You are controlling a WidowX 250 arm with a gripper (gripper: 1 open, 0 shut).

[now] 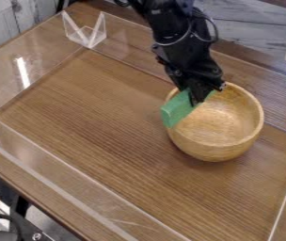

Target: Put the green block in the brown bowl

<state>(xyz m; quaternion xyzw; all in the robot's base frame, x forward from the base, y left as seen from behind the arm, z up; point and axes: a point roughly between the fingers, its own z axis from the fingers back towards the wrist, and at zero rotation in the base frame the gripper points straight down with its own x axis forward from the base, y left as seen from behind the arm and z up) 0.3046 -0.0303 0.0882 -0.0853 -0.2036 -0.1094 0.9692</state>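
gripper (198, 91) clamps the green block (177, 109) tilted over the brown bowl's (221, 141) rim.

black arm reaches in from top of frame, wrist angled steeply downward. gripper (198, 94) pointing down and slightly toward the right, jaws clamped together on something held between the fingertips.

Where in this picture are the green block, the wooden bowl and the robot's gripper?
green block (175, 111): camera view, on its lower face below the gripper.
wooden bowl (221, 143): camera view, on its front outer wall.
gripper (198, 91): camera view, between the fingertips clamped on the block's upper end.
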